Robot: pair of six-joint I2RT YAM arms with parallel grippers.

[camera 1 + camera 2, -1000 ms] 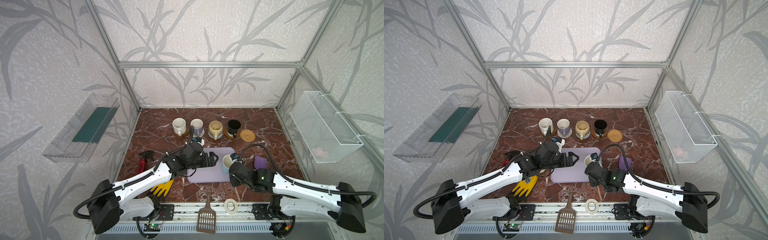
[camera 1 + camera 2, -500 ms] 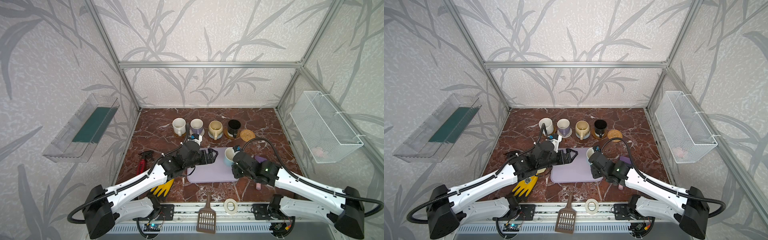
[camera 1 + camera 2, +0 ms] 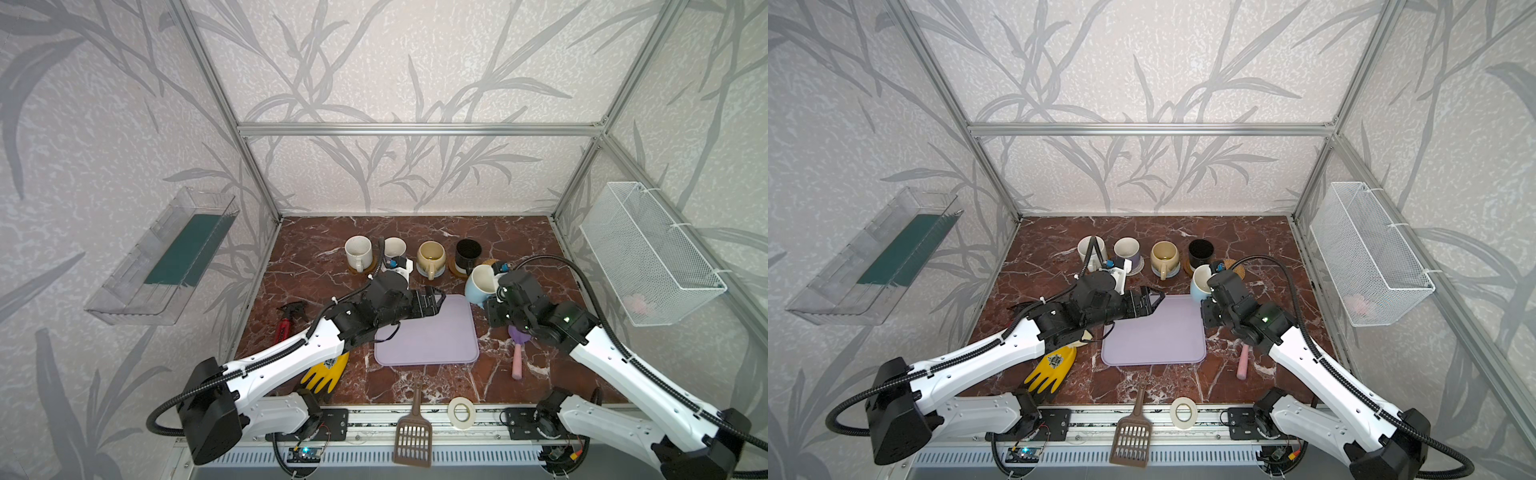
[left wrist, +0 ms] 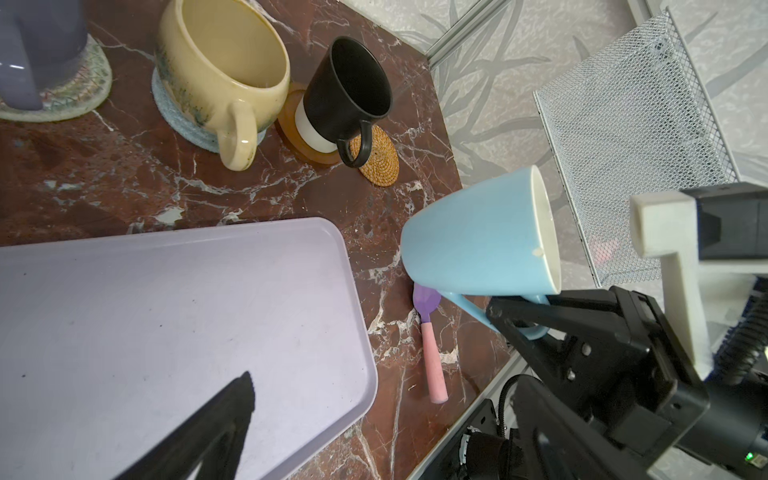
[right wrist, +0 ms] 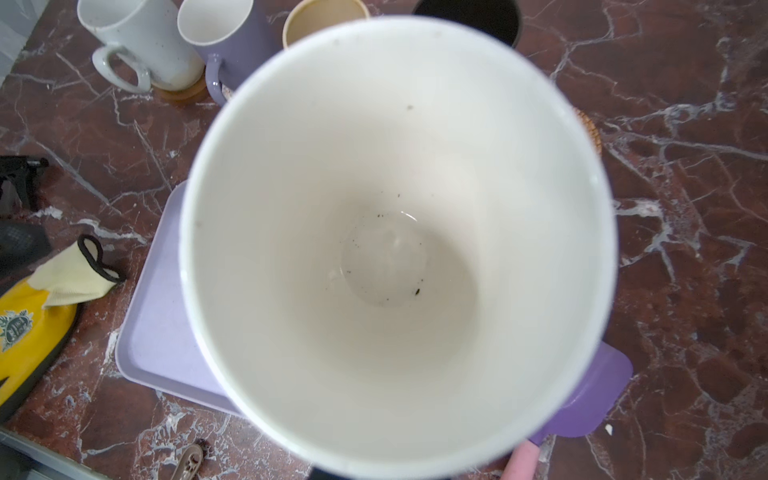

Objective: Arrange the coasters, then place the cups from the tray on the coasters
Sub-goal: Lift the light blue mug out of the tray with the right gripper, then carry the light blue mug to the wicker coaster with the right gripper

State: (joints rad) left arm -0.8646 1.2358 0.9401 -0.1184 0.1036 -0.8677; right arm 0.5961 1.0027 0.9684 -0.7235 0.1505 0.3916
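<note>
Right gripper [image 4: 515, 313] holds blue cup [image 4: 469, 241]; left gripper [image 3: 436, 301] spread wide.

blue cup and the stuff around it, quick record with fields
blue cup: lifted, tilted, held by its handle
right end effector: shut on the handle
tray: no cups on it
left end effector: open, over the tray
on coasters: white cup, lavender cup, beige cup, black cup
free coaster: tan woven, beside the black cup

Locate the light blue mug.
In both top views the light blue mug hangs in the right gripper, off the tray's far right corner, near the black mug.
</note>
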